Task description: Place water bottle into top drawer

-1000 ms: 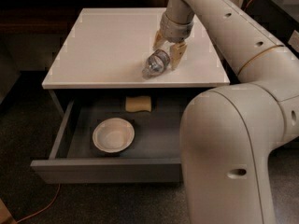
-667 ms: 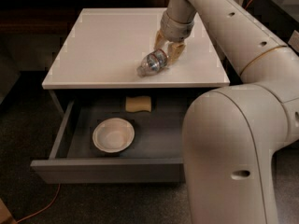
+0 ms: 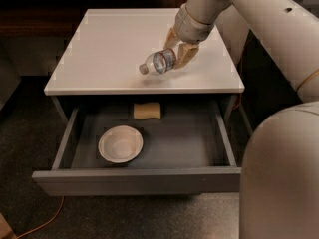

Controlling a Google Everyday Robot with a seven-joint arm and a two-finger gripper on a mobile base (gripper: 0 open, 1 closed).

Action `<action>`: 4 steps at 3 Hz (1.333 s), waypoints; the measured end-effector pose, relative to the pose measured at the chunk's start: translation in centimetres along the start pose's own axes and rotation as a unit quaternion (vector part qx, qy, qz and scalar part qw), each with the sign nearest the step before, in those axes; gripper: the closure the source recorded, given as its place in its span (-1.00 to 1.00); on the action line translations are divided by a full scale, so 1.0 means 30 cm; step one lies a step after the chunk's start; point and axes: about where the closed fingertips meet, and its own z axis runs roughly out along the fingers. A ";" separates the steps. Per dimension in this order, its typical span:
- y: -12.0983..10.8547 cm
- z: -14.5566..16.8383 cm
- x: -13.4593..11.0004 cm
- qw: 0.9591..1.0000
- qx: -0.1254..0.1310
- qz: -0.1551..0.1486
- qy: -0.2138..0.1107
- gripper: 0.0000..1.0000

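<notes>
The water bottle (image 3: 158, 62), clear plastic with a blue-and-white label, is held tilted with its cap pointing left and slightly down, just above the white cabinet top (image 3: 109, 49). My gripper (image 3: 178, 55) is shut on the bottle's base end, above the right front part of the top. The top drawer (image 3: 139, 180) stands pulled out wide open below, dark grey inside.
A white bowl (image 3: 120, 144) sits at the left of the drawer floor. A yellow sponge (image 3: 147, 110) lies at the drawer's back middle. My big white arm (image 3: 279, 173) fills the right side. An orange cable (image 3: 42, 224) lies on the dark floor at bottom left.
The gripper has risen a little and shut on the bottle, which has shifted a little left and back. The drawer and its contents have not moved.
</notes>
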 end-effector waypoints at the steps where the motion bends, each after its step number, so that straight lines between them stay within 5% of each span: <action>1: 0.084 -0.041 -0.091 0.999 0.018 0.045 -0.023 1.00; 4: 0.274 -0.052 -0.258 0.993 0.001 0.110 -0.033 1.00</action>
